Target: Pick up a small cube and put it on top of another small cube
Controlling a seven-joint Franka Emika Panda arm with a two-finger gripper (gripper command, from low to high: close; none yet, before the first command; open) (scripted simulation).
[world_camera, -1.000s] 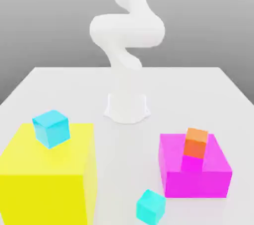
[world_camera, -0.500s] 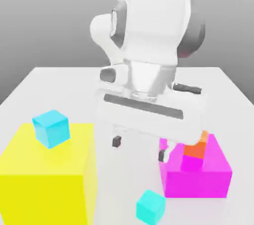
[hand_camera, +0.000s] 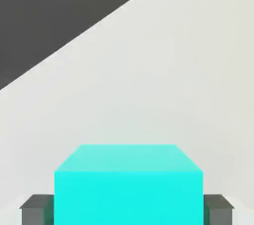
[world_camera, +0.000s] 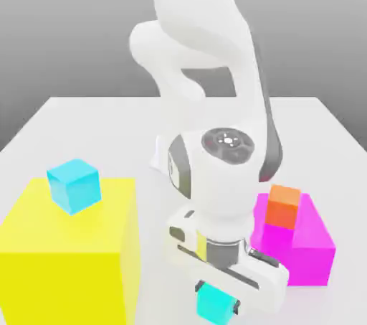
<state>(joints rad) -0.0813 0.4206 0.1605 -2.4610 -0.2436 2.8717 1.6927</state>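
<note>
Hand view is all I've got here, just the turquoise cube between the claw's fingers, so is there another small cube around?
Observer: Yes, the exterior view shows a sky-blue cube on top of a big yellow block.
Operator: Okay, any more besides that one?
Observer: An orange cube sits on the magenta block, at the exterior view's right.
Operator: And where's my claw compared to those blocks?
Observer: In the exterior view, the claw appears between the two blocks, nearer the magenta one.
</note>
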